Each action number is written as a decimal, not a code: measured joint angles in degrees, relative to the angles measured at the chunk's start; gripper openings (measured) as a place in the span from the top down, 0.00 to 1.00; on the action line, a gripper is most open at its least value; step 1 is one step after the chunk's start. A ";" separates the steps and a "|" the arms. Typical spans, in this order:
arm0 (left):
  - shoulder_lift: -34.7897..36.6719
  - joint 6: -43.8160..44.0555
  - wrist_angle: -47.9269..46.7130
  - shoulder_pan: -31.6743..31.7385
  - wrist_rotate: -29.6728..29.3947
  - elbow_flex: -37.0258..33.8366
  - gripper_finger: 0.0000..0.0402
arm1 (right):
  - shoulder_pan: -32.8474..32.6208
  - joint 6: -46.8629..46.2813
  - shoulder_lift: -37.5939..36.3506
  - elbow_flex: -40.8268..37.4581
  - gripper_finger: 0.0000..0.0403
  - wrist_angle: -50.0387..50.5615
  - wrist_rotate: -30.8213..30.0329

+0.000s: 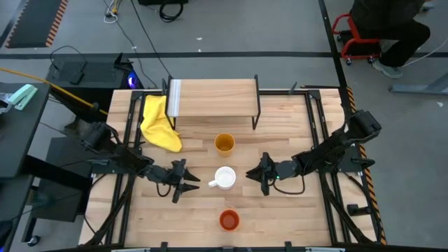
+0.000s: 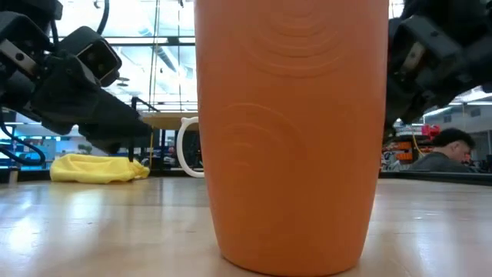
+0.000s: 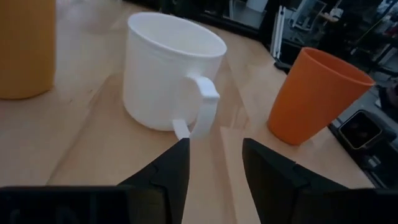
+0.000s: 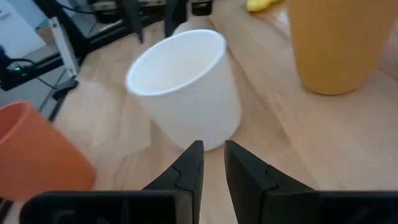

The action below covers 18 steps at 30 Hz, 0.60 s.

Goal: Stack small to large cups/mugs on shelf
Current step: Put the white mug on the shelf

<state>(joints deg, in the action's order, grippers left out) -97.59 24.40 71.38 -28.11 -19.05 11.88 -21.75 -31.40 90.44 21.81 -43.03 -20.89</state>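
1. White ceramic mug with a handle (image 1: 225, 178) stands upright mid-table, handle pointing toward the left arm. Nothing grips it.
2. Left gripper (image 1: 187, 183) sits low, just beside the mug's handle; fingers (image 3: 169, 169) spread apart with nothing between them, handle just ahead of the tips.
3. Right gripper (image 1: 260, 173) is near the mug's opposite side, fingers (image 4: 188, 164) set to a narrow gap, holding nothing; mug wall just ahead of the tips, not touching.
4. Yellow-orange plastic cup (image 1: 224, 144) is upright between the mug and the shelf.
5. Orange-red plastic cup (image 1: 229, 220) is upright near the table's front edge, apart from the mug; it fills the low view.
6. Low rack with light wooden plank top and thin black legs (image 1: 213, 97) is at the back of the table, no cups on it.
7. Crumpled yellow cloth (image 1: 159, 124) lies at the rack's left end.
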 joint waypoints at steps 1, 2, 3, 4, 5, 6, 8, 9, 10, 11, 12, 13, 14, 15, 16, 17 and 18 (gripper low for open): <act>-0.83 -0.63 0.04 0.11 0.54 0.69 0.61 | 0.60 -0.04 0.53 0.14 0.82 -0.01 0.38; -1.61 -0.89 0.07 0.29 1.23 1.31 0.61 | 1.08 -0.21 1.07 0.30 0.82 0.04 0.82; -2.31 -1.14 0.03 0.47 1.83 1.93 0.62 | 1.41 -0.42 1.43 0.32 0.82 0.07 1.42; -3.06 -1.38 0.09 0.68 2.40 2.50 0.62 | 1.54 -0.52 1.74 0.32 0.82 -0.08 1.83; -3.68 -1.50 0.12 0.83 2.64 2.95 0.62 | 1.54 -0.52 2.05 0.32 0.82 -0.32 1.95; -4.01 -1.69 -0.10 1.06 2.83 3.20 0.62 | 1.52 -0.54 2.26 0.32 0.82 -0.44 2.07; -4.92 -2.42 0.05 1.49 2.82 3.92 0.61 | 1.52 -0.53 2.32 0.32 0.83 -0.83 2.15; -5.20 -2.51 0.08 1.75 2.80 4.09 0.61 | 1.52 -0.54 2.28 0.34 0.83 -1.08 2.15; -5.22 -2.51 0.00 1.94 2.80 4.11 0.61 | 1.52 -0.55 2.25 0.34 0.83 -1.03 2.16; -5.24 -2.53 -0.12 2.08 2.80 4.25 0.62 | 1.52 -0.56 2.25 0.34 0.83 -0.95 2.17; -5.26 -2.57 0.02 2.25 2.80 4.33 0.62 | 1.52 -0.57 2.26 0.34 0.84 -0.91 2.17; -5.26 -2.60 0.08 2.34 2.82 4.33 0.62 | 1.52 -0.57 2.25 0.34 0.84 -0.91 2.18; -5.26 -2.60 0.06 2.43 2.81 4.31 0.63 | 1.52 -0.57 2.25 0.34 0.84 -0.90 2.18; -5.26 -2.62 0.11 2.56 2.81 4.31 0.63 | 1.52 -0.55 2.25 0.34 0.84 -0.92 2.17; -5.26 -2.66 0.18 2.68 2.82 4.31 0.64 | 1.52 -0.51 2.25 0.34 0.84 -1.19 2.19; -5.26 -2.62 0.12 2.88 2.82 4.31 0.64 | 1.61 -0.50 2.25 0.34 0.85 -1.56 2.19; -5.29 -2.57 -0.02 3.09 2.78 4.31 0.64 | 1.80 -0.52 2.25 0.34 0.85 -1.76 2.19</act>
<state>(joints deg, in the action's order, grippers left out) -102.88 21.82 71.36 -25.02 -16.27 16.19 -19.95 -31.92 92.68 22.15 -44.79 -18.70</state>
